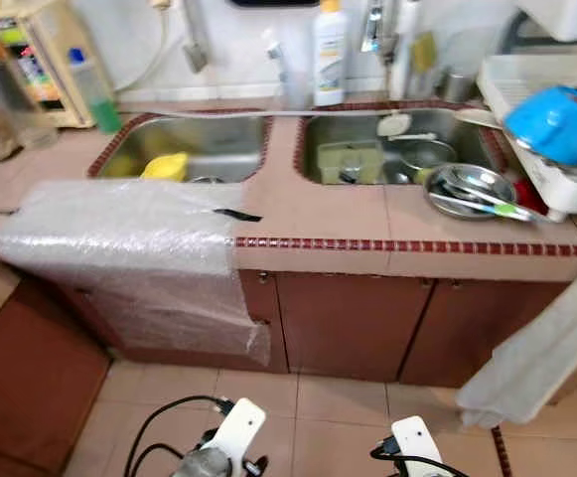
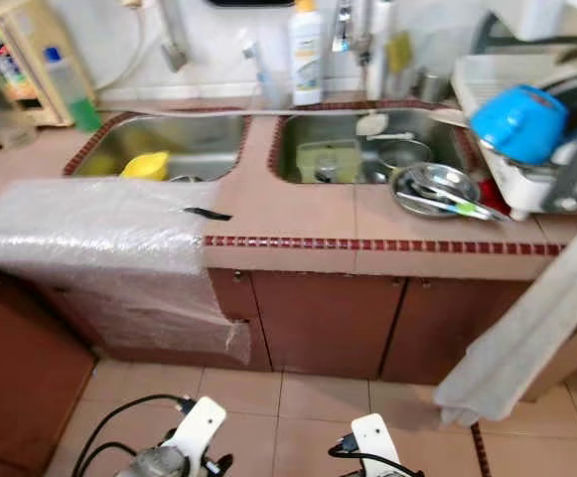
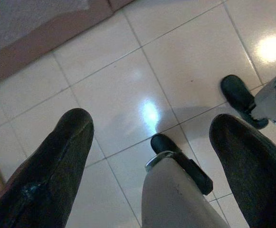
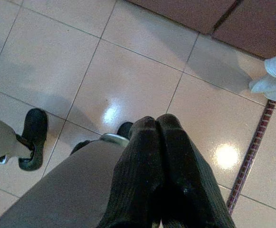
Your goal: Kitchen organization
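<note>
Across the upper half of the head view runs the counter (image 1: 308,214) with its two sinks, and everything the tidying concerns sits up there: a steel bowl (image 1: 472,189) with utensils at centre right, just beside the right sink (image 1: 397,149), a blue pot (image 1: 556,124) on the rack at the far right, a yellow item (image 1: 166,166) in the left sink (image 1: 184,149), and bubble wrap (image 1: 119,234) draped over the counter edge at left. Both arms hang at the bottom edge, pointing at the floor tiles. The left gripper (image 3: 152,161) has its fingers spread wide and empty; the right gripper (image 4: 157,166) has its fingers pressed together, holding nothing. The dishes therefore lie ahead of and above both tools, and the bowl and pot lie toward the right arm's side, so that arm looks the nearer one for a first reach.
</note>
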Motion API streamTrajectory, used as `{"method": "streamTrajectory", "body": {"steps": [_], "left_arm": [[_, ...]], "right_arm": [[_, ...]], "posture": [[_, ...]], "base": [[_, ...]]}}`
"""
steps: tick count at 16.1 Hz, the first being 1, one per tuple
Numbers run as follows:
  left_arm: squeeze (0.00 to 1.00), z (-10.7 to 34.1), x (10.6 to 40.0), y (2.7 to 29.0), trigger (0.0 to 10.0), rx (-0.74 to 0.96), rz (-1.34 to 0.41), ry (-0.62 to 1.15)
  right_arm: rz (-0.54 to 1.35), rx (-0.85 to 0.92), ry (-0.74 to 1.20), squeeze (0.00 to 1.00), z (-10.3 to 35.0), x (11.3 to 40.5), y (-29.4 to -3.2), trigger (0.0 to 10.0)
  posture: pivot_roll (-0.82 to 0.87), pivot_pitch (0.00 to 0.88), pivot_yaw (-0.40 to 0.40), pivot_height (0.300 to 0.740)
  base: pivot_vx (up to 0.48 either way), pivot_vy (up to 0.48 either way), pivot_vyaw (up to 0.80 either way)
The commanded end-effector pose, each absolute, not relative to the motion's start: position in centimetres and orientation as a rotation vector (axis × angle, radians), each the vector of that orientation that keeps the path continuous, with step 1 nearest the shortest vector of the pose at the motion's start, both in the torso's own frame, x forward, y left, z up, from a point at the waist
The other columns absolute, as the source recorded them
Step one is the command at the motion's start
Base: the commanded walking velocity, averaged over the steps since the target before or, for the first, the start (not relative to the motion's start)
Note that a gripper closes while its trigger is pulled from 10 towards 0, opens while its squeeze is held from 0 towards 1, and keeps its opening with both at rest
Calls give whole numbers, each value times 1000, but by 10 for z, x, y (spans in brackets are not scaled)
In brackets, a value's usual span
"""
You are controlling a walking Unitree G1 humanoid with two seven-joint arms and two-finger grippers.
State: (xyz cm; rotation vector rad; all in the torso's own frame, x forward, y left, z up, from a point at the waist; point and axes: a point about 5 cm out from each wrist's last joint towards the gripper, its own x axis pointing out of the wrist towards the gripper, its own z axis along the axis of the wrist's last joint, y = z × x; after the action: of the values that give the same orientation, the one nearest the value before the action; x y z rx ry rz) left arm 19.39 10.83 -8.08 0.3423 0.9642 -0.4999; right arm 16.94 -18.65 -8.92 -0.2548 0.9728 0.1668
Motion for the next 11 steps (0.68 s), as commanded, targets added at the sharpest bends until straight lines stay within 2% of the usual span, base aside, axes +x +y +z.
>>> {"method": "streamTrajectory", "body": {"steps": [1,11], "left_arm": [[0,-82,193,114,10000,356,-491,976],[0,-82,192,114,10000,369,-502,981]], "right_arm": [[179,-254,973,0,-89,170,-182,10000],[183,-259,975,0,-90,169,-182,10000]], "posture": [[-55,0,106,740],[-62,0,114,740]], "base": [[0,0,-775],[0,0,-775]]}}
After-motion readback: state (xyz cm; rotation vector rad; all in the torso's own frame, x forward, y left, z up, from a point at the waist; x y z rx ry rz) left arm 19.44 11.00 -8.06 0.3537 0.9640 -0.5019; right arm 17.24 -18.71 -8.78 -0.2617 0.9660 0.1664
